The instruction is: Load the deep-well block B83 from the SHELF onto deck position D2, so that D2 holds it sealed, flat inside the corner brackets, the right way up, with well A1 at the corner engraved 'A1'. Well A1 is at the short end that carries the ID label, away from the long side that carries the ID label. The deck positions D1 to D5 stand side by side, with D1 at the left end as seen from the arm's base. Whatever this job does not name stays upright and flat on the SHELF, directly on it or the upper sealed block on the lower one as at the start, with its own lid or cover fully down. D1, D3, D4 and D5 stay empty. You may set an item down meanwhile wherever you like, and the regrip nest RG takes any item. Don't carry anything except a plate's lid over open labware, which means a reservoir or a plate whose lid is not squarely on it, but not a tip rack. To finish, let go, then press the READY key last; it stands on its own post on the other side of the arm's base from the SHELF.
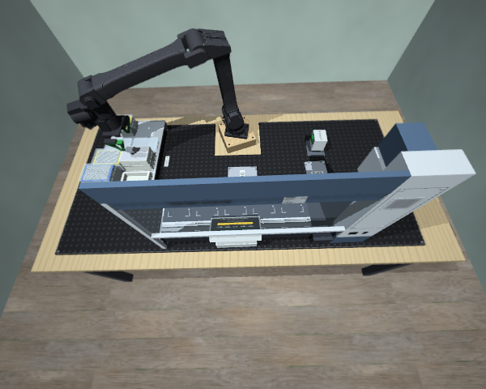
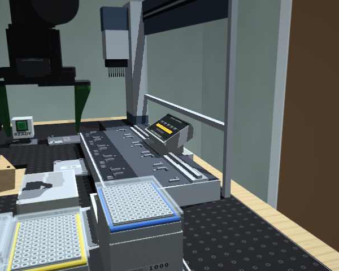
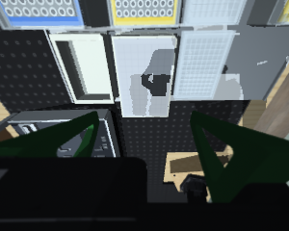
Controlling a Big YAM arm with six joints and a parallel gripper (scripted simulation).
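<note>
Wrist view: pincer [image 3: 144, 140] wide, empty; beyond its two green fingers, one white sealed block [image 3: 144, 74], one open reservoir [image 3: 82, 67].

Three tip racks [image 2: 137, 204], one READY key [image 2: 22, 126]

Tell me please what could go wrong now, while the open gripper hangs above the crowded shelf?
1. The gripper is wide open and empty over closely packed labware; coming down, a finger might clip a neighbour of the sealed white block.
2. An open reservoir sits right beside that block; a lift should not pass over it.
3. No ID labels are readable here, so the wrong block could be taken.
</note>
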